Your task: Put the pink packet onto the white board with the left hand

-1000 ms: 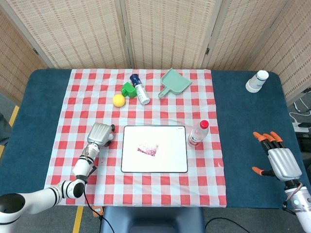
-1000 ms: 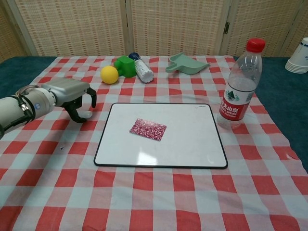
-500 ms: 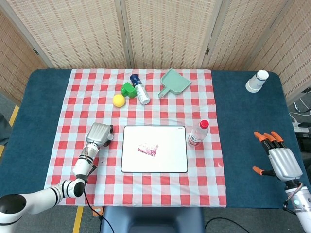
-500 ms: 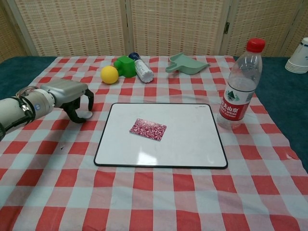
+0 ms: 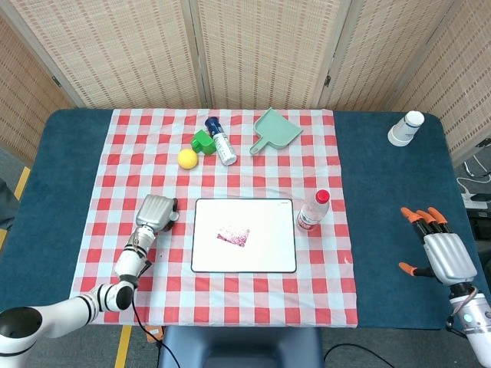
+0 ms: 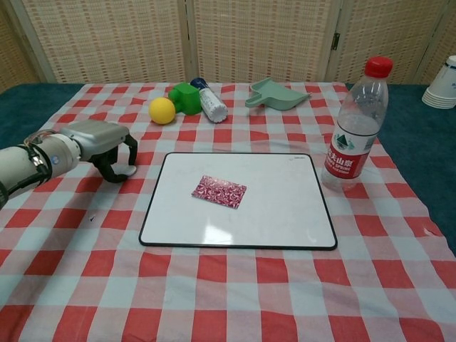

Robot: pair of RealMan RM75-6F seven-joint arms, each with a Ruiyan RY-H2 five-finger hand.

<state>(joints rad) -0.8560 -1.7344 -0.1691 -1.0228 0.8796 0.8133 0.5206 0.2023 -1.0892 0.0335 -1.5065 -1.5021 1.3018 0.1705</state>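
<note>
The pink packet lies flat on the white board, left of its middle. My left hand rests just left of the board on the checked cloth, fingers curled downward with nothing in them. It is apart from the packet. My right hand is far off at the table's right edge over the blue cover, fingers spread and empty; the chest view does not show it.
A clear water bottle with a red cap stands at the board's right. Behind are a yellow ball, green block, lying white bottle and green dustpan. Stacked paper cups stand far right.
My left hand has drawn back slightly to the left, away from the board, with its fingers curling in a little. The packet and right hand have not moved.
</note>
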